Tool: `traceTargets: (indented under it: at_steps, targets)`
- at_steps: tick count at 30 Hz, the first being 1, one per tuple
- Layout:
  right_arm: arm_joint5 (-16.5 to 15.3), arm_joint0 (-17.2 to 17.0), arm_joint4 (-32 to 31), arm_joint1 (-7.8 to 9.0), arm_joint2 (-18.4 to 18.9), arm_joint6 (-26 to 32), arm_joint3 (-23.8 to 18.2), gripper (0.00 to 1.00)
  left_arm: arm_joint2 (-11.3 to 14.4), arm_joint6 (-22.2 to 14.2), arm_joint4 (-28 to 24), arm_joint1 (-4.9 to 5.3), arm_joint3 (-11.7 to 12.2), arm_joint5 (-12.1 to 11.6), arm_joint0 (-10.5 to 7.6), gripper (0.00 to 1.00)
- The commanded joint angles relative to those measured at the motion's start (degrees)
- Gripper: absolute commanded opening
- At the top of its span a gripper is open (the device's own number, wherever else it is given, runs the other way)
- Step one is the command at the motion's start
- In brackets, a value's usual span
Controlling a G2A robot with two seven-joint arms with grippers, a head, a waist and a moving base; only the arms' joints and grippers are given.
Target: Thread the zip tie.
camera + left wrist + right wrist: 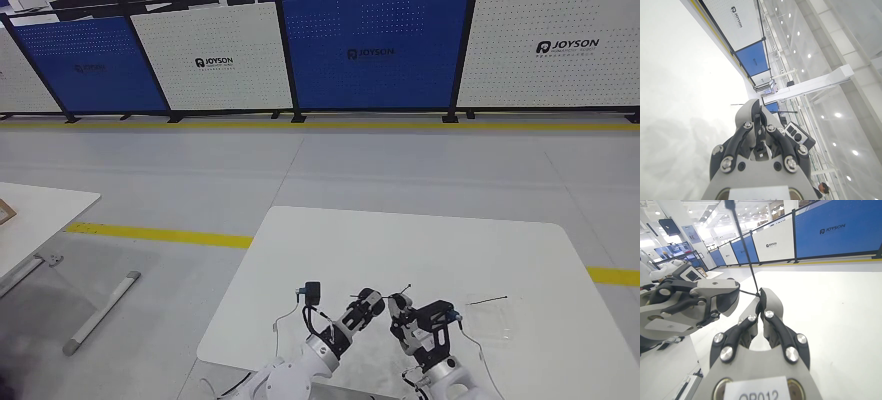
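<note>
Slippage is your first worry: the zip tie (743, 240) is a thin, smooth black plastic strap, and each gripper holds one at only 1 spot. The right gripper (759, 297) has its jaws pressed together on the strap, pinching it at their very tips. The left gripper (735, 291), just beside the right gripper and facing it, appears to have its jaws closed on another tie, whose small head end reaches across the gap to the right gripper's tips. From the right gripper the long part of the strap rises steeply, stiff and nearly straight, to a thicker end high above it. Both grippers hover over the counter (819, 291).

I judge the threading not yet done. I can make out no closed loop, and whether the tail has entered the head is too small to tell. If you pull the left gripper away from the right gripper too hard, the slick strap could slide off the jaws' rubbery black faces. A twist of either wrist would turn the flat strap off line with the slot.

A third black tie (489, 299) lies flat on the matte white counter, well apart from the right gripper, on its side away from the left gripper.
</note>
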Motion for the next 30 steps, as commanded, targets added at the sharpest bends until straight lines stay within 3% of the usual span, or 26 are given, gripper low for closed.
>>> traceTargets:
  at_steps: [1, 5, 18, 30]
  targets:
    - [0.0, 0.0, 0.0, 0.01, 0.0, 0.0, 0.0, 0.00, 0.0, 0.0, -0.1, -0.02, 0.0, 0.0, -0.03, 0.00]
    - [-0.4, 0.1, 0.0, 0.05, -0.1, 0.2, 0.1, 0.00, 0.0, -0.1, -0.2, -0.01, 0.0, -0.4, 0.00, 0.00]
    - [-0.1, 0.8, -0.2, -0.01, -0.7, 0.7, 0.9, 0.00, -0.7, -2.5, -0.5, 0.36, -0.1, -5.3, 1.05, 0.00]
    - [0.8, 1.3, -1.2, -0.11, -1.4, 1.1, 1.6, 0.00, -1.5, -3.5, -2.0, 0.56, -0.2, -6.3, 1.27, 0.00]
